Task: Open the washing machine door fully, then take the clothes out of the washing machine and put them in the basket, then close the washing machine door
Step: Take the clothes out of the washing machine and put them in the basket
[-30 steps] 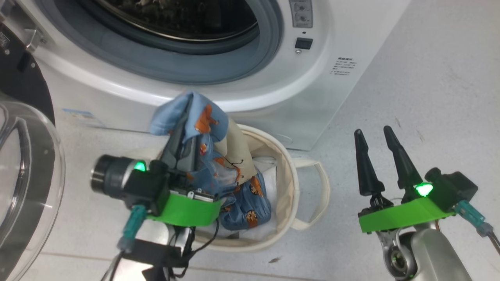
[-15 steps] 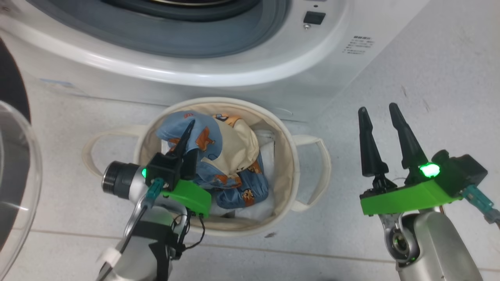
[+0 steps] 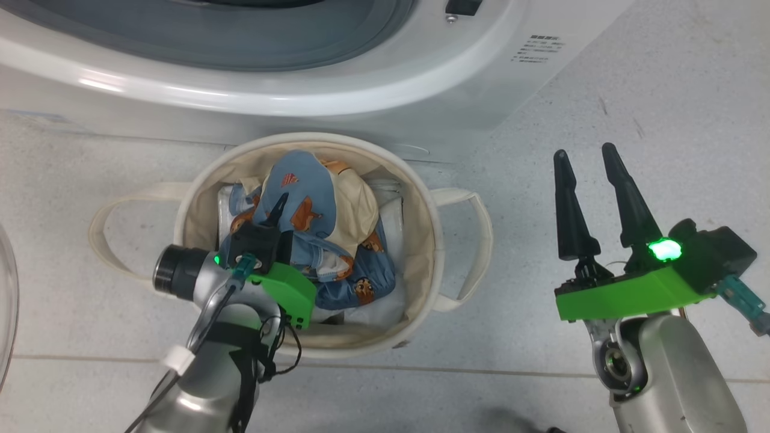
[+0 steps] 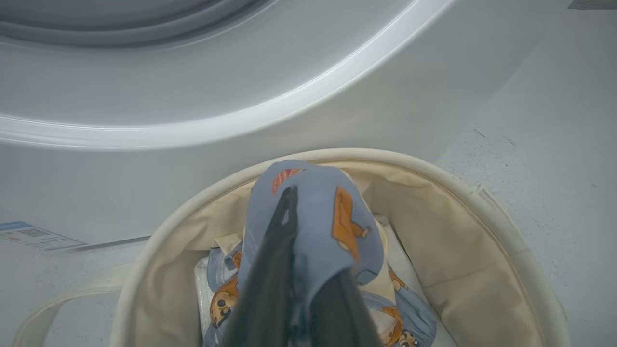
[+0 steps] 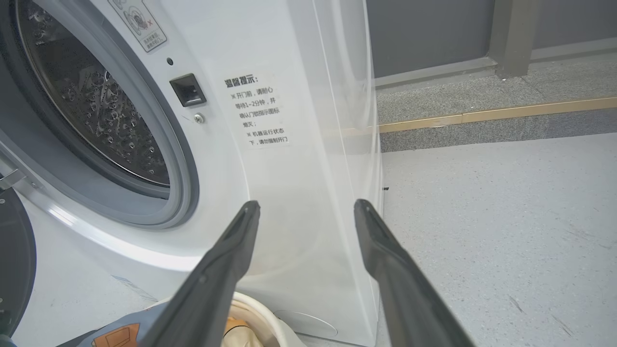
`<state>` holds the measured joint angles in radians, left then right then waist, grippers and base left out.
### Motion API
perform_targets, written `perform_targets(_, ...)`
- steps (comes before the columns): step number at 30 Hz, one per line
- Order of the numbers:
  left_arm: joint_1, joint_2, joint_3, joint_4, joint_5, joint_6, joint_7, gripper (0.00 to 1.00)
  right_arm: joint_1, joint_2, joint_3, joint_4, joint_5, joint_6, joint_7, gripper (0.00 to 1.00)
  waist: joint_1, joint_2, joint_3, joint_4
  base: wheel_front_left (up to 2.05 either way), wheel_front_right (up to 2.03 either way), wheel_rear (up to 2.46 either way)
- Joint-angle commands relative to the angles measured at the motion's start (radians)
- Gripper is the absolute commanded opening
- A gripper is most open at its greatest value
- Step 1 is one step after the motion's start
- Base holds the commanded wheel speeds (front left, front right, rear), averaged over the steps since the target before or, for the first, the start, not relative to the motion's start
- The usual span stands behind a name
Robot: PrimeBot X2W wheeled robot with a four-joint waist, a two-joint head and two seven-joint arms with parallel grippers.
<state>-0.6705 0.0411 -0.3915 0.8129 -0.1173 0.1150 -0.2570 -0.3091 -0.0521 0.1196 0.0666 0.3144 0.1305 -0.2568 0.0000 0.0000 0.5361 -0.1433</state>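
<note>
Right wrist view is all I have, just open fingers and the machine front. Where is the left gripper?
Observer: The left gripper is inside the basket, shut on the clothes.
Operator: Are the clothes hanging over the rim?
Observer: No, the head view shows the bundle within the rim, over a white sheet.
Operator: Is the basket upright?
Observer: Yes, upright on the floor, mouth open, just in front of the washing machine.

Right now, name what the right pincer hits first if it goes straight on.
The right pincer points at the washing machine, its white front near the corner, below the printed text; likely that first, though depth is unclear.
</note>
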Motion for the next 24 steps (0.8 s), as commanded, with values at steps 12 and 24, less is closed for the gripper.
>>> perform_targets(12,-0.020,0.009,-0.014,0.068,-0.020,0.030,-0.005,1.00,-0.002,0.002,0.019,-0.031,-0.005,0.000,-0.005,1.00,0.0000,0.0000,-0.049,0.036,0.00,0.00,0.00)
perform_targets(24,0.136,0.015,-0.005,-0.109,-0.008,0.034,-0.005,1.00,0.037,0.002,0.015,-0.019,-0.021,0.000,-0.005,1.00,0.0000,0.0000,-0.177,0.110,0.00,0.00,0.00)
